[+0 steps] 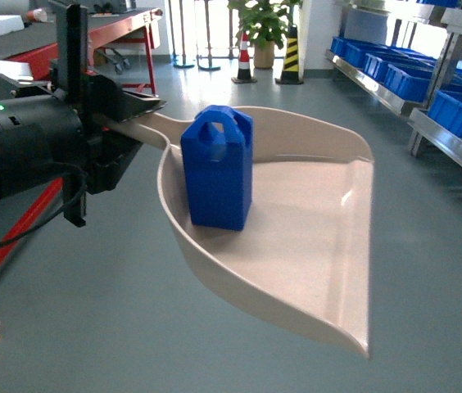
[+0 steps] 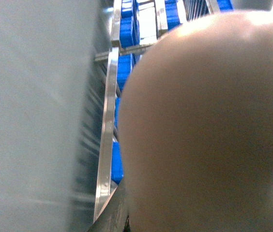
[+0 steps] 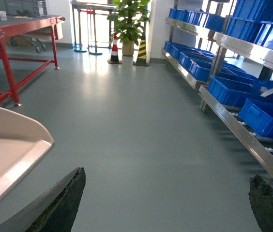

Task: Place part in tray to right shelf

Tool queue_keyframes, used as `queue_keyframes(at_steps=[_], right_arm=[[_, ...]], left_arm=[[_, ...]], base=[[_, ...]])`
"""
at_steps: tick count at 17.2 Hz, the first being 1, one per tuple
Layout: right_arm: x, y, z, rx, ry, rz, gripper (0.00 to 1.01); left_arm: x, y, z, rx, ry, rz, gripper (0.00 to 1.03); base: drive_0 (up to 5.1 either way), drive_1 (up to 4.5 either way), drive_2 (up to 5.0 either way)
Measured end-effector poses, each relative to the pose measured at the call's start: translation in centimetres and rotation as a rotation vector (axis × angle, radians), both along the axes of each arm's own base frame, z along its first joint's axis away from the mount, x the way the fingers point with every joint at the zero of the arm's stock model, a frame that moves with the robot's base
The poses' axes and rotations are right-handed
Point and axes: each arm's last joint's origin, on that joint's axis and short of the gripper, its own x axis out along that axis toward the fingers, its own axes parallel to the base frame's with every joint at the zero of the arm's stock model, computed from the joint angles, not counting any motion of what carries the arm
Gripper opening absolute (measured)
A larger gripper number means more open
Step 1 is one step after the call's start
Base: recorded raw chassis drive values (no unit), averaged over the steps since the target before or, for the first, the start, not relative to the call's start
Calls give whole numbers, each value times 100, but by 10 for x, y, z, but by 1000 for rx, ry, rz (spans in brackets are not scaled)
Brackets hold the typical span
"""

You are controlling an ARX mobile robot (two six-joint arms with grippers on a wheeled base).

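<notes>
The tray (image 1: 296, 246) is held by its handle in the clenched left gripper (image 1: 129, 123) and is kept roughly level above the floor, presumably so that the load cannot slide off the open front lip. The part (image 1: 217, 168) is seated upright near the rear rim, close to the handle. The right gripper (image 3: 165, 203) is spread wide and carries nothing. The right shelf (image 1: 452, 143) is positioned well apart.
</notes>
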Motion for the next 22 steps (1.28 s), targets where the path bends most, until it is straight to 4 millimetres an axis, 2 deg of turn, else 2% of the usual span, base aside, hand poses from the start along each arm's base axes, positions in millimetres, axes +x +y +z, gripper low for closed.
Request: queue_keyframes(at_steps=[22], right_arm=[[0, 0, 0, 0, 2, 2, 98]], left_arm=[[1, 5, -1, 3, 4, 17, 19]], base=[[7, 438, -423]])
